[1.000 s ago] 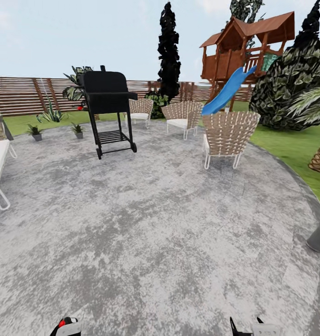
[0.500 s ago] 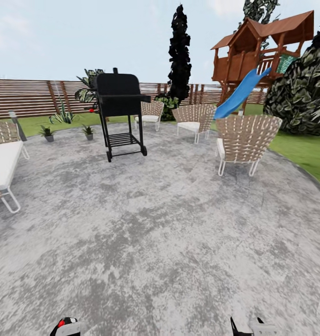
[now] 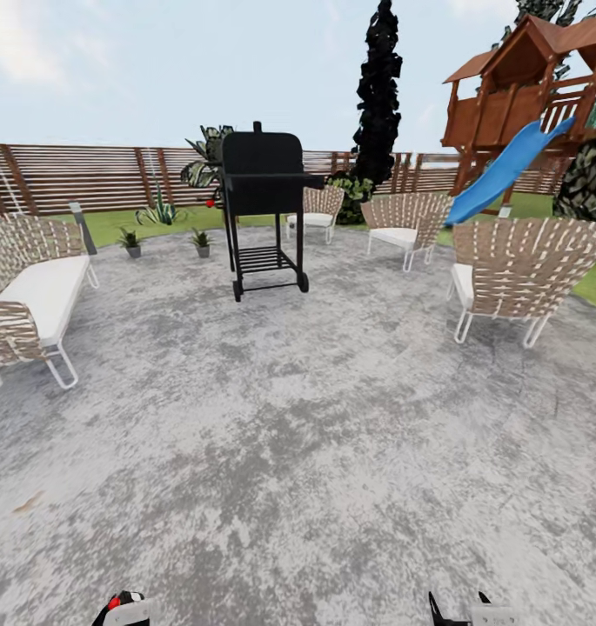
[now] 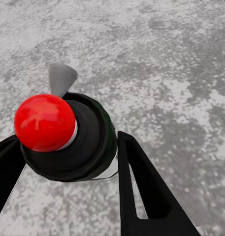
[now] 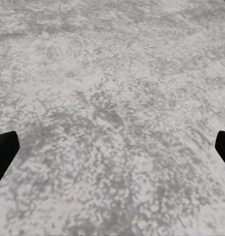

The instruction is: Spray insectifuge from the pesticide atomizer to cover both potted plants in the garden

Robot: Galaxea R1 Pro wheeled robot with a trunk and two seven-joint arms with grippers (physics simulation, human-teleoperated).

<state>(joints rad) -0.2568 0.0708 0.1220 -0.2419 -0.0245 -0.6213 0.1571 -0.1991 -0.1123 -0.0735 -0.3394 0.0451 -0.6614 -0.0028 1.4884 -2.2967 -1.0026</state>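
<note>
**Atomizer in hand, plants across the patio**

Head view: stone patio (image 3: 315, 417), black grill (image 3: 264, 209), two potted plants (image 3: 130, 242) by the fence. Left wrist view: left gripper (image 4: 68, 162) pinching the pesticide atomizer (image 4: 68, 132). Right gripper (image 5: 112, 147) spread wide over bare paving

A: Ground? Grey mottled stone patio (image 3: 315, 435), round, with green lawn (image 3: 593, 291) past its right edge.

B: Furniture: black grill cart (image 3: 264, 209) far centre, woven sofa with white cushion (image 3: 28, 296) left, woven chair (image 3: 519, 274) right, two more woven chairs (image 3: 406, 224) far behind the grill.

A: Backdrop: slatted brown fence (image 3: 80, 178) across the far side, tall dark cypress (image 3: 378, 91), wooden playhouse with blue slide (image 3: 511, 165) far right. Pale sky, soft daylight.
</note>
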